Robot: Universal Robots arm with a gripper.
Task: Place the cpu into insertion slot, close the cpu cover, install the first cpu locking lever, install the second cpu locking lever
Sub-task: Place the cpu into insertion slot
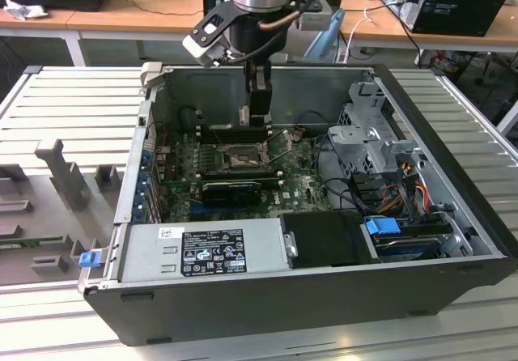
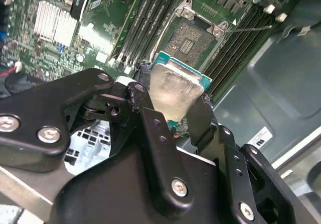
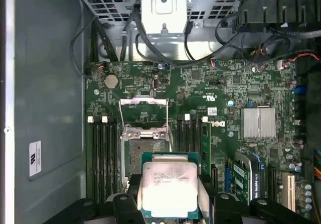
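Inside the open computer case [image 1: 283, 300], end effector [image 3: 169, 206] hangs low over the green motherboard [image 3: 235, 83]. Fingers closed partway, pinching the cpu [image 3: 169, 184] by two opposite edges. Metal top faces the first wrist camera; chip held flat, and by my reading clear of the board.

Insertion slot [image 3: 143, 156] sits just beyond the chip's leading edge and a little off to one side. In the first wrist view the chip's corner overlaps the slot's near rim. Slot bare, nothing seated. Cpu cover [image 3: 144, 101] swung back, lying beyond the slot on the side away from the chip.

Chip is near square, so no long axis to speak of; its edges look roughly parallel to the slot's. Memory slots [image 3: 103, 153] flank the socket closely.

Case rests on a grey slatted tabletop [image 1: 73, 102]. Desks [image 1: 146, 9] with cables stand behind.
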